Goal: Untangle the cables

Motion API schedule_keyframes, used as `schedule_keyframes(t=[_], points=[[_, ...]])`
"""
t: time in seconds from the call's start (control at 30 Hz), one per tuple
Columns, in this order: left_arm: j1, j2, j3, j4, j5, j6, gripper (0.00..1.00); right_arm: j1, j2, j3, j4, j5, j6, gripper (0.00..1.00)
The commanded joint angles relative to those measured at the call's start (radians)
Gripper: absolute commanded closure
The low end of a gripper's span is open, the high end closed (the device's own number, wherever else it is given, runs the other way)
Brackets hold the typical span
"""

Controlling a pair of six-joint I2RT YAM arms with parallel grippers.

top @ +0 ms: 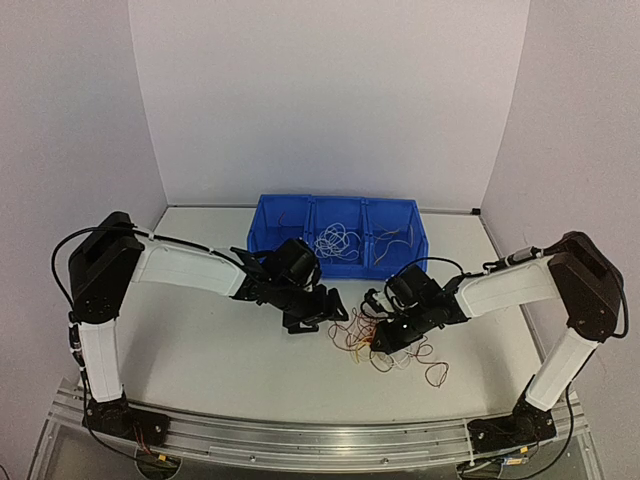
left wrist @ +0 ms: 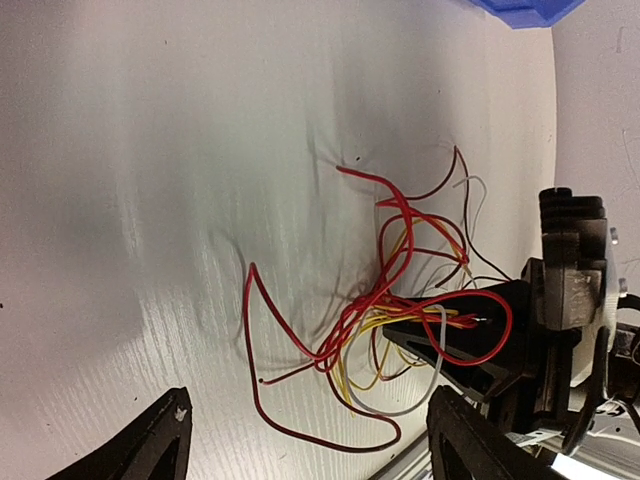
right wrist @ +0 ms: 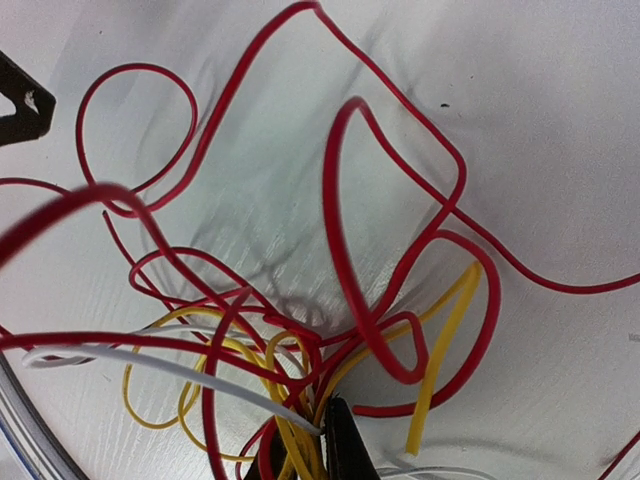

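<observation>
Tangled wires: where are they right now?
In the top view, the wires lie right of centre, just in front of the blue bin, pinched by the right pincer.

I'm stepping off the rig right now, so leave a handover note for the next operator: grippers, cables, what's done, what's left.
Left gripper: open above the table, holding nothing.
Right gripper: shut on several strands of the cables.
Cables: red, yellow and white tangle on the table, in front of the blue bin.
Done: some white wires lie in the bin's middle compartment.
Left: most of the tangle is not yet separated.
</observation>
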Motion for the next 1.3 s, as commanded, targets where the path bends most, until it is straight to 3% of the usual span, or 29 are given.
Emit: schedule_keyframes(t=[0.0, 0.3, 0.53, 1.07, 1.17, 1.27], points=[[-0.005, 0.036, 0.023, 0.014, 0.064, -0.025, 0.25, 0.012, 0.004, 0.015, 0.019, 0.03, 0.004, 0.92], [-0.005, 0.066, 0.026, 0.078, 0.119, -0.024, 0.49, 0.021, 0.007, 0.009, 0.03, 0.032, 0.012, 0.92], [-0.005, 0.084, 0.037, 0.1, 0.134, -0.026, 0.53, 0.026, 0.004, 0.007, 0.034, 0.038, 0.016, 0.92], [-0.005, 0.161, 0.132, 0.026, -0.043, -0.025, 0.61, 0.035, 0.007, 0.004, 0.035, 0.041, 0.025, 0.92], [-0.005, 0.168, 0.147, 0.017, -0.046, -0.015, 0.67, 0.035, 0.008, 0.004, 0.035, 0.046, 0.027, 0.92], [-0.005, 0.181, 0.153, 0.016, -0.037, -0.007, 0.8, 0.035, 0.011, 0.004, 0.036, 0.049, 0.029, 0.92]])
